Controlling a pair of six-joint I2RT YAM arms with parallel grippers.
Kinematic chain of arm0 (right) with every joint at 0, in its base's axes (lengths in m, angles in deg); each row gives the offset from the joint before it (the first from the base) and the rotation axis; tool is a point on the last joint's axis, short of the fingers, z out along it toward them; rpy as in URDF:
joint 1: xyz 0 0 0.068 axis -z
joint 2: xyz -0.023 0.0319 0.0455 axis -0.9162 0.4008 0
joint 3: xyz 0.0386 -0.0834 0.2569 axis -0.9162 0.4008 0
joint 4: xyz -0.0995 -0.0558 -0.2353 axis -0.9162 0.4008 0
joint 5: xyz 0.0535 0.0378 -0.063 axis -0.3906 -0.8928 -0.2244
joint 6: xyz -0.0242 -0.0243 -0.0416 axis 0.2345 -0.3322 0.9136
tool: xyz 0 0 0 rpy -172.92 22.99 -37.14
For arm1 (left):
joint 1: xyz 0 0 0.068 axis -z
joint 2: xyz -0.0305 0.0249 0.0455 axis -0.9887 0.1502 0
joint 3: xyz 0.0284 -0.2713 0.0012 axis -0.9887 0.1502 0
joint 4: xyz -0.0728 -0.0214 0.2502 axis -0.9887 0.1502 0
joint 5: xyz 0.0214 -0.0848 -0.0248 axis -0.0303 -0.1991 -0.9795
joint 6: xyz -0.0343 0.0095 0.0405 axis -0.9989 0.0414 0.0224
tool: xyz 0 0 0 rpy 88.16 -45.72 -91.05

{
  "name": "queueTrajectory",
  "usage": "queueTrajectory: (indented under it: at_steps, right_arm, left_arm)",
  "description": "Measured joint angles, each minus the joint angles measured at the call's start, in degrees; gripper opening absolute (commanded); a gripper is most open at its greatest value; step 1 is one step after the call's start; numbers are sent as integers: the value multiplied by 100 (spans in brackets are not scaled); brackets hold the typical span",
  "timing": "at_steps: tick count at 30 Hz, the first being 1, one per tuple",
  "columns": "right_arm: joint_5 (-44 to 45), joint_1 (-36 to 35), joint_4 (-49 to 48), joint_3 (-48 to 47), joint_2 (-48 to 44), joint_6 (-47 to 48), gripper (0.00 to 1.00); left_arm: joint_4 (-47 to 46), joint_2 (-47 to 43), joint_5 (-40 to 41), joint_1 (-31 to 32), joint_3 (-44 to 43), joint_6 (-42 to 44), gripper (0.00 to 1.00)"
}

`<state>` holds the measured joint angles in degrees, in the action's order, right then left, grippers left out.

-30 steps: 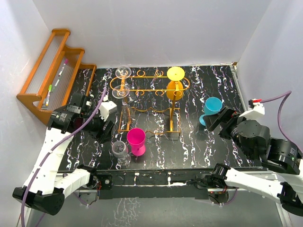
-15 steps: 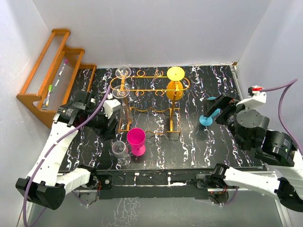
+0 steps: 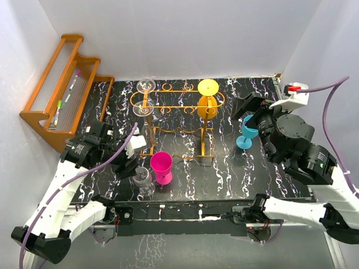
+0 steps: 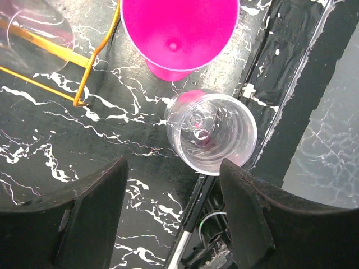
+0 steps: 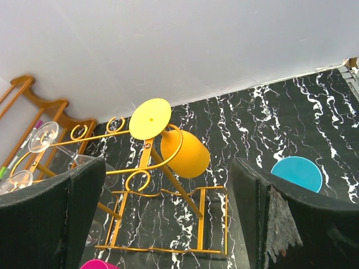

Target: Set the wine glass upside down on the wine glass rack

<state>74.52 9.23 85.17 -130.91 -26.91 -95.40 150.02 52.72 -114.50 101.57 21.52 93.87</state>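
The orange-gold wire wine glass rack [image 3: 179, 91] stands mid-table and shows in the right wrist view [image 5: 201, 221]. A yellow glass [image 3: 207, 106] hangs upside down on it [image 5: 182, 151], and two clear glasses [image 3: 147, 85] hang at its left end. A clear wine glass [image 3: 141, 176] stands upright near the front edge beside a pink glass [image 3: 161, 165]. My left gripper [image 3: 128, 162] is open just left of the clear glass [image 4: 210, 131], not touching it. My right gripper [image 3: 247, 106] is open, empty and raised above a teal glass [image 3: 247, 131].
A brown wooden stepped rack [image 3: 56, 89] leans at the far left with pens on it. The pink glass [image 4: 179, 28] almost touches the clear one. The table's front edge [image 4: 193, 224] runs right by the clear glass. White walls close in three sides.
My right gripper has let go of the teal glass, which now stands on the table, and has risen up and back. My left gripper has moved toward the front, next to the clear glass.
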Motion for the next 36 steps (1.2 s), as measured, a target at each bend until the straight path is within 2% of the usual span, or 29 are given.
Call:
queueTrajectory:
  at_steps: [9,12,15,19,22,29,36]
  right_arm:
    - [149,0,-203,7,94,247,98]
    - [170,0,-286,4,92,315,98]
    - [190,0,-319,7,92,334,98]
    - [221,0,-468,79,55,400,98]
    - [256,0,-503,164,11,444,98]
    - [293,0,-579,199,-33,476,98]
    - [243,0,-597,199,-120,463,98]
  left_arm:
    - [-190,470,177,431,221,236,59]
    - [-280,566,251,544,361,210,54]
    - [-365,645,321,592,426,190,42]
    - [-415,793,356,656,481,162,16]
    - [-457,883,417,704,503,160,0]
    - [-81,968,522,791,299,184,0]
    - [623,890,599,833,-942,225,0]
